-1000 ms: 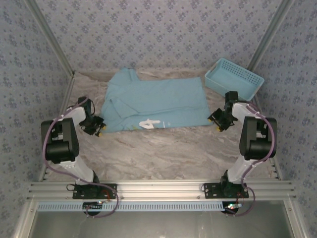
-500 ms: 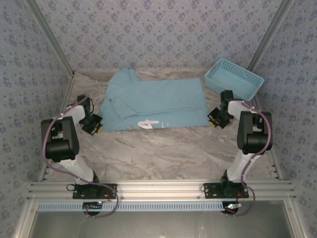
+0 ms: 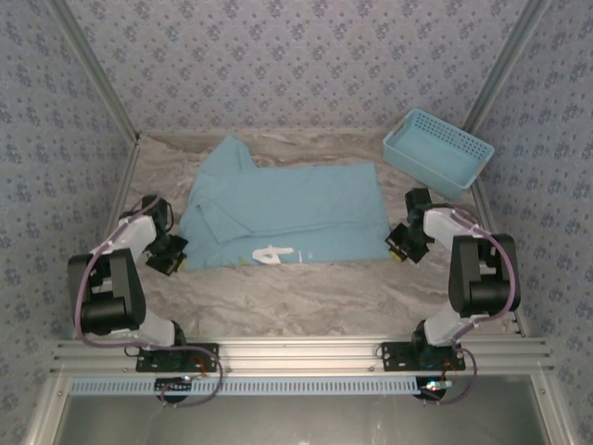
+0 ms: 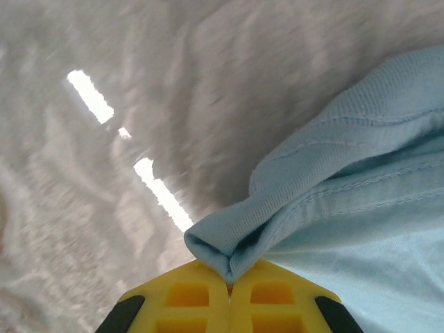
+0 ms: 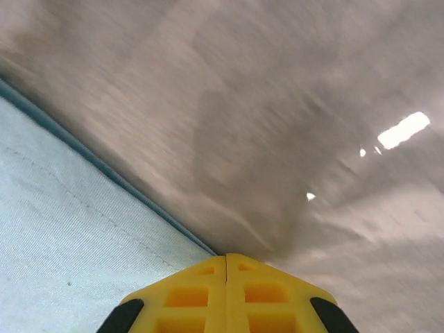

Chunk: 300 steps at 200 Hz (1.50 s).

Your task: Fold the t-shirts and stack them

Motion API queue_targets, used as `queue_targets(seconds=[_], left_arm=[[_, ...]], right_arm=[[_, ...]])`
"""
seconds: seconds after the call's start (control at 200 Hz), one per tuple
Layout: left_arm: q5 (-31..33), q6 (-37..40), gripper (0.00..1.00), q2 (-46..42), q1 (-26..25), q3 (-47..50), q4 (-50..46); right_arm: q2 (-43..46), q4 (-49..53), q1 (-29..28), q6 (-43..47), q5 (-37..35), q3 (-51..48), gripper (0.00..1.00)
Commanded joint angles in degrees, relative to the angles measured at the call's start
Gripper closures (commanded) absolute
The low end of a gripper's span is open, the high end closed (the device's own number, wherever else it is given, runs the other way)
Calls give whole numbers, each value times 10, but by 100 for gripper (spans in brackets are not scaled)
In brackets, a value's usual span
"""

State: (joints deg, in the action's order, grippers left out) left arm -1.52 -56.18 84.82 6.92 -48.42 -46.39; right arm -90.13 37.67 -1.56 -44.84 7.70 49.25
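Pinching t-shirt [image 3: 287, 204], left end effector [image 4: 229, 281], right end effector [image 5: 225, 259], both closed

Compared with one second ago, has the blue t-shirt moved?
Yes. The t-shirt slid downward in the top view, away from the light-blue lattice basket, which stayed put.

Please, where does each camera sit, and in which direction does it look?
Top external: above and behind the arms, looking down at the table, t-shirt and basket; the left arm and right arm show.
Left wrist: on the left arm, looking along the left pincer, shut on a t-shirt fold.
Right wrist: on the right arm, looking along the right pincer, shut at the t-shirt hem.
Shared: all three views show t-shirt and table.
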Motion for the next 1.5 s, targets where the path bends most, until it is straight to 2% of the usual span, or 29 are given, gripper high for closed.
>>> queue_targets(seconds=[0.0,0.105,0.135,0.185,0.24,0.305,0.395,0.44,0.5,0.565,0.615,0.744,1.074,1.144,1.259,1.324,1.494], left_arm=[[26,-36,100,-43,-9,26,-59],[38,-41,100,-73,-8,49,-65],[38,-36,100,-75,-8,47,-66],[39,-30,88,-79,-11,39,-74],[44,-29,72,-91,-17,26,-85],[50,-30,58,-111,-33,3,-98],[37,-41,56,-133,-73,-26,-95],[4,-61,56,-141,-97,-22,-64],[-51,-98,57,-144,-127,1,3],[-81,-147,57,-135,-157,22,63],[-91,-173,57,-121,-174,33,112],[-96,-190,58,-76,-181,31,143],[-97,-175,67,2,-182,27,177],[-93,-166,72,18,-183,14,177],[-79,-153,92,29,-184,-8,168],[-70,-145,100,32,-188,-23,157],[-64,-118,100,57,-201,-72,134]], right_arm=[[49,69,-8,-23,-19,-29,100],[87,82,-16,-42,-9,-56,100],[95,80,-20,-44,-6,-61,90],[104,82,-27,-48,-13,-61,74],[113,86,-36,-47,-26,-50,64],[130,81,-51,-40,-39,-30,62],[155,16,-74,-29,-12,-13,62],[159,-16,-90,-16,3,-5,61],[153,-112,-108,2,69,-7,58],[134,-176,-125,8,125,-2,57],[112,-223,-137,10,171,2,57],[67,-269,-164,11,233,27,52],[51,-264,-172,8,255,37,51],[51,-262,-172,8,254,37,51],[51,-260,-170,7,252,36,53],[51,-258,-169,8,252,37,53],[50,-254,-164,8,250,38,55]])
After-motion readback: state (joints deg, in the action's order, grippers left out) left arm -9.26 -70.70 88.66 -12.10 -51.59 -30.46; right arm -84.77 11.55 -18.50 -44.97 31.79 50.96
